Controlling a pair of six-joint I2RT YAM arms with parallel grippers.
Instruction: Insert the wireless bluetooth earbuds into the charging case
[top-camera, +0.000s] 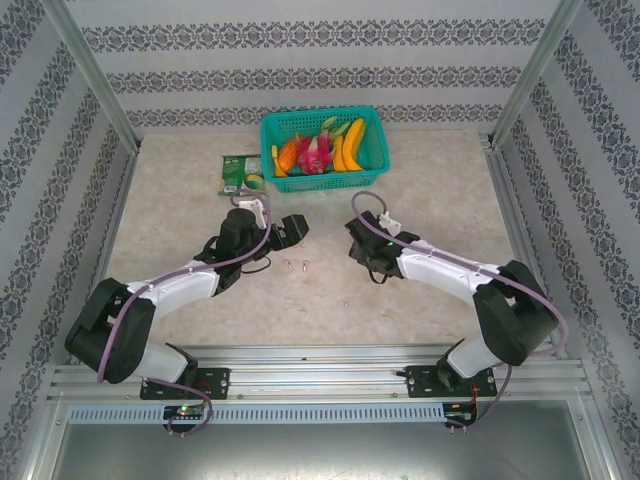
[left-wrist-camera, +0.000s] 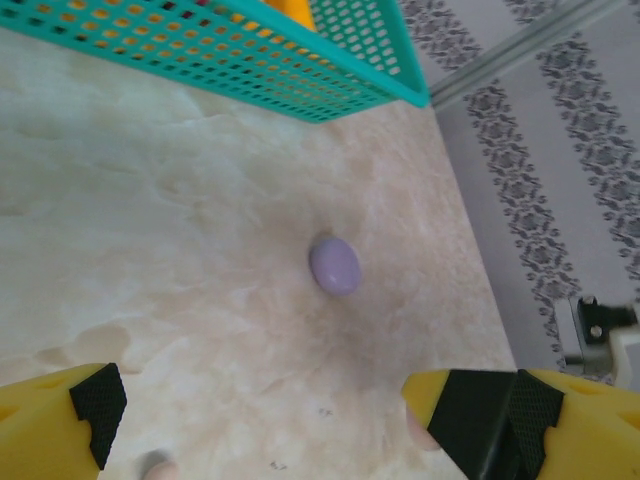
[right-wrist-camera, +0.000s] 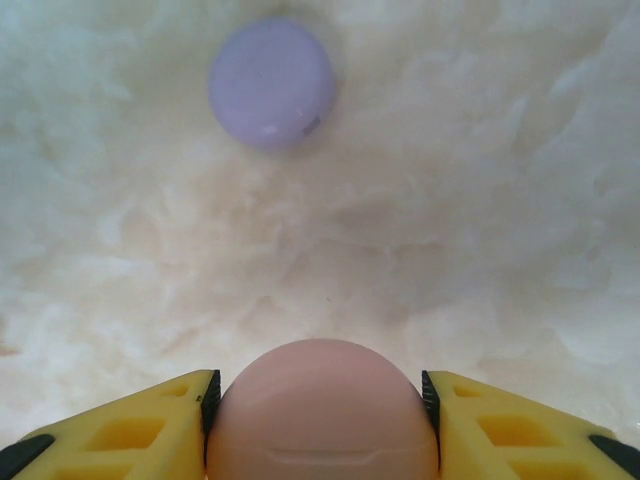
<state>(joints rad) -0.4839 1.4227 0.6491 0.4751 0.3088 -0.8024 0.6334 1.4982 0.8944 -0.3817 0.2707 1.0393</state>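
Right gripper (right-wrist-camera: 320, 388) is pinching a round glossy pink case (right-wrist-camera: 322, 425) while two tiny pinkish earbuds (top-camera: 290, 265) are lying outside it (left gripper (left-wrist-camera: 265, 408) spread apart).

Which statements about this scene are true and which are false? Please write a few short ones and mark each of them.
1. The right jaws grip a pink case. True.
2. The lilac case lies inside the basket. False: it lies on the bare table, outside the basket.
3. The left jaws are closed on an earbud. False: they stand wide open.
4. The basket holds colourful fruit. True.
5. Two earbuds lie loose on the table. True.
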